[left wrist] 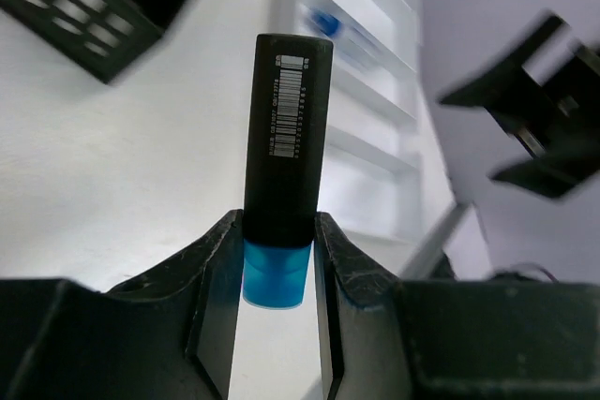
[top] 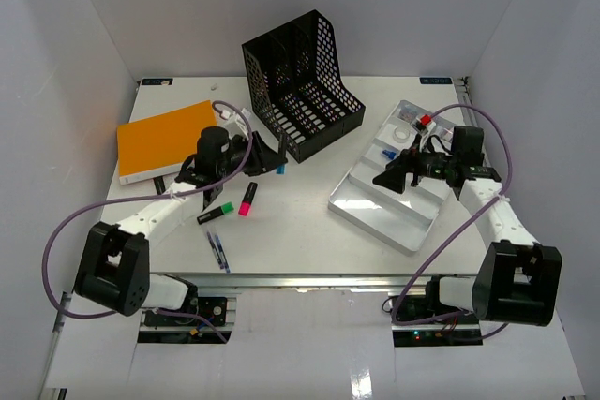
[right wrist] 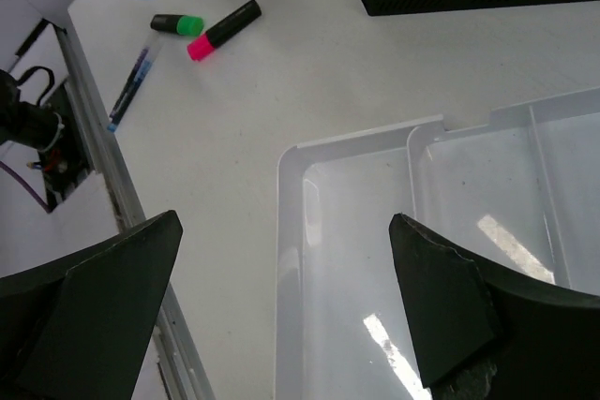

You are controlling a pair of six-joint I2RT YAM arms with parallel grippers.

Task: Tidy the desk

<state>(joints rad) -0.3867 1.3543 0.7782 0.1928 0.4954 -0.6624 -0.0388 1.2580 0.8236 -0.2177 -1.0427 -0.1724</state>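
The desk is a white tabletop with an aluminium rail along its near edge. My left gripper hovers above it just in front of the black file rack, shut on a black highlighter with a blue cap. The cap end sits between the jaws and the barrel points outward past my left gripper. My right gripper hangs open over the near-left corner of the silver tray, nothing between its fingers. In the right wrist view my right gripper straddles the tray's rim.
An orange notebook lies at the left. A green highlighter and a pink highlighter lie side by side near the desk's middle. Blue pens lie near the front rail. Small items sit in the tray's far compartments.
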